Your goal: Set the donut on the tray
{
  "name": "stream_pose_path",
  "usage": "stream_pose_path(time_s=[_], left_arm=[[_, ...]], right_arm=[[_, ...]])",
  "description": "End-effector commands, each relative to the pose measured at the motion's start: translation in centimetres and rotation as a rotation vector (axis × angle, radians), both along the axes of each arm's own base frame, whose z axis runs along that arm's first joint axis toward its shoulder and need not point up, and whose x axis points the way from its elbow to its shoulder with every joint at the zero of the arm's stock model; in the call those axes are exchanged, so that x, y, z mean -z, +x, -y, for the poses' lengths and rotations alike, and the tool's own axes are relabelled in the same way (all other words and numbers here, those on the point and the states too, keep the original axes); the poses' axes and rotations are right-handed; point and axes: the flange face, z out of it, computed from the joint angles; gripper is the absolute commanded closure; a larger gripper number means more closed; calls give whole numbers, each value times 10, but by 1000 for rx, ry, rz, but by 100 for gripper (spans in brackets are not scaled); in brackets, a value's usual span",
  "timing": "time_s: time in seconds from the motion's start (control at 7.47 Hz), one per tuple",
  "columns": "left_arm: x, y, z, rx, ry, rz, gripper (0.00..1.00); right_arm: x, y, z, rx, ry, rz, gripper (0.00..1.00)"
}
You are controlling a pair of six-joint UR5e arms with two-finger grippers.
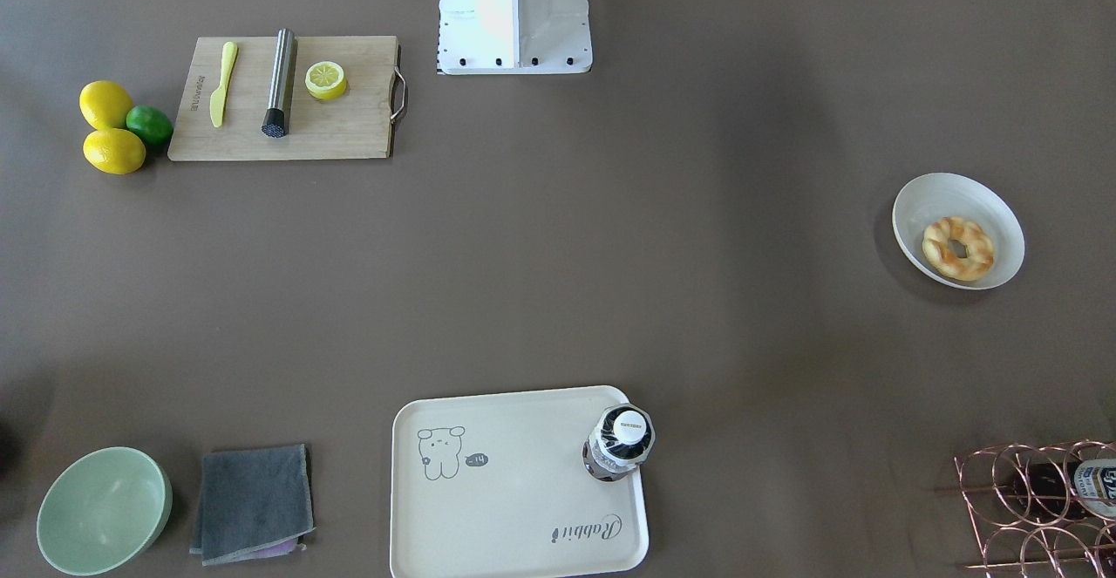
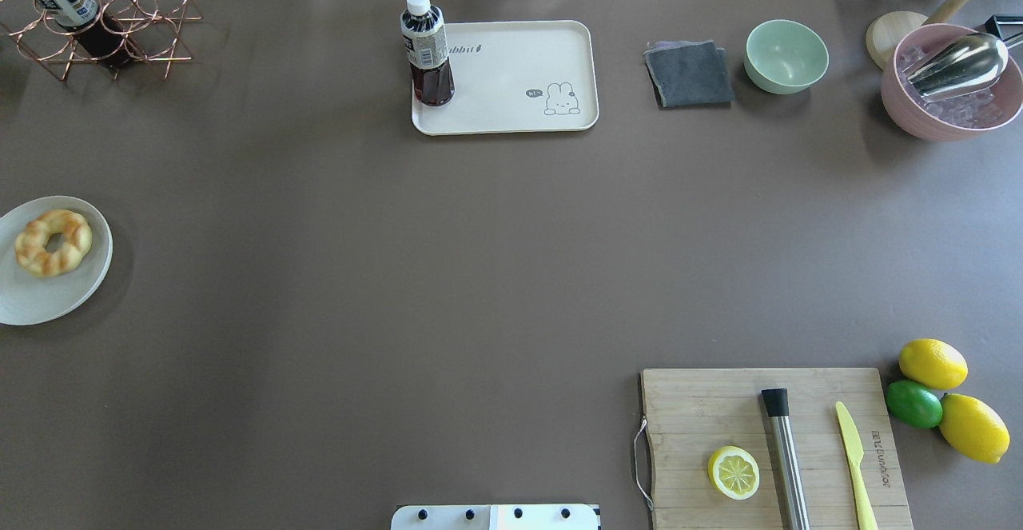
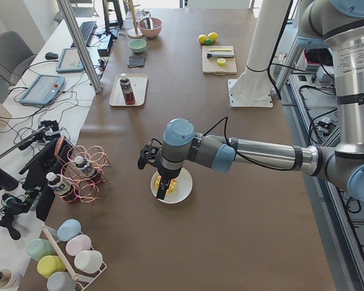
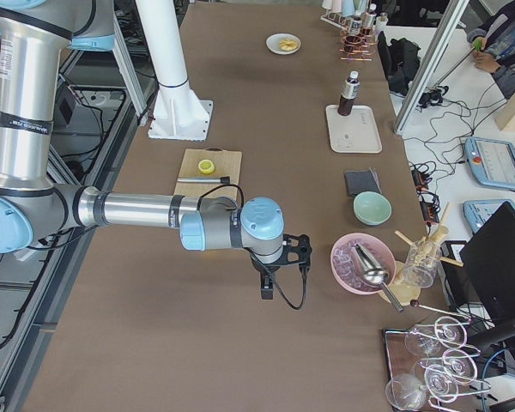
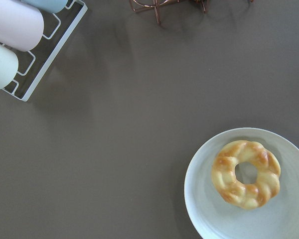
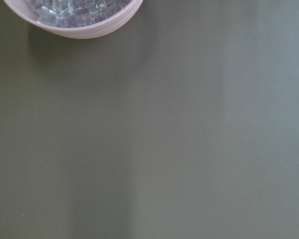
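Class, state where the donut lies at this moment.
In the overhead view the donut lies in the round white bowl at the table's left edge, far from the tray.

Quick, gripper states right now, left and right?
Left gripper: cannot tell, it shows only in a side view.
Right gripper: cannot tell, it shows only in a side view.

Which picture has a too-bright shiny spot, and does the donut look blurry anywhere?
In the exterior front-facing view the white robot base is washed out by glare; in the left wrist-mounted view the donut is sharp, with a soft shadow left of its white bowl; in the exterior left view the donut is tiny and partly hidden behind the left end effector.
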Motion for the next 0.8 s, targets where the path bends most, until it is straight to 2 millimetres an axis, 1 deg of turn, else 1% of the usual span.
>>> stream_pose_path(time_s=[0.0,0.13,0.4,0.54,0.67], left_arm=[[-15,1,-18,-6,-20,-26,3],[-13,2,-17,-10,-12,-27,3],[-16,4,-17,-10,-22,-30,3],[-22,4,-23,-10,-44,-37,3],[-26,8,-19,-20,-50,-45,3]], right_arm=[[8,-13,10,29,21,-6,0],[13,-15,15,33,39,-6,0],[10,-15,12,43,86,-10,0],[-4,-15,5,43,114,-2,0],[-14,-15,-1,42,131,0,0]])
